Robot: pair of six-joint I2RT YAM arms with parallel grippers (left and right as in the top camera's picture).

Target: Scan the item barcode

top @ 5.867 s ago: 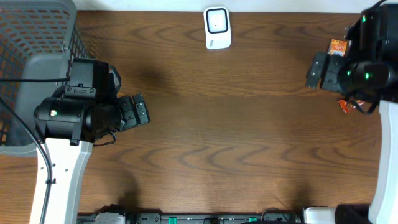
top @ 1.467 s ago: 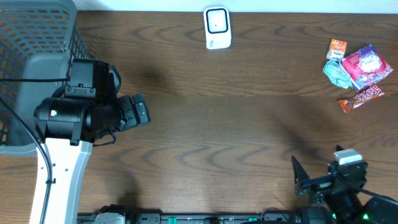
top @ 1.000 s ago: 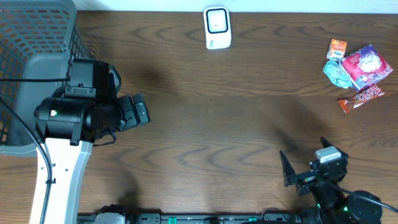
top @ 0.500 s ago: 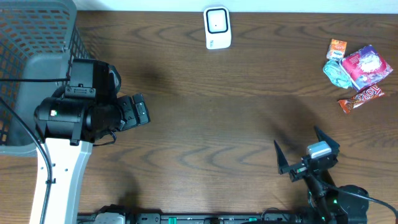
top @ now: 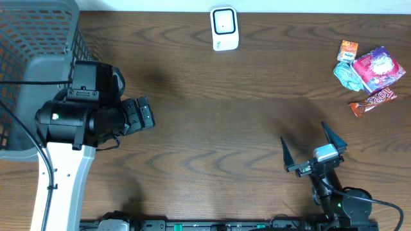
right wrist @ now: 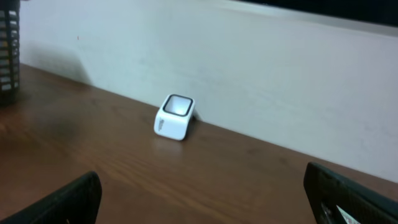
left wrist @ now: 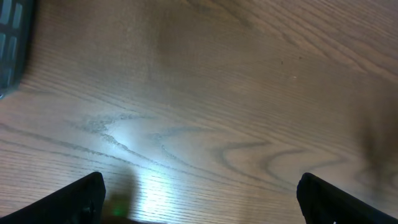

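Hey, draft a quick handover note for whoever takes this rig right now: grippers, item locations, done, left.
Left gripper: jaws open, empty, beside the basket.
Right gripper: jaws open, empty, near the table's front edge.
Scanner: far edge, centre. Snack packets: clustered far right, none held.
Done: no packet picked up. Left: grasp one, show its barcode to the scanner.
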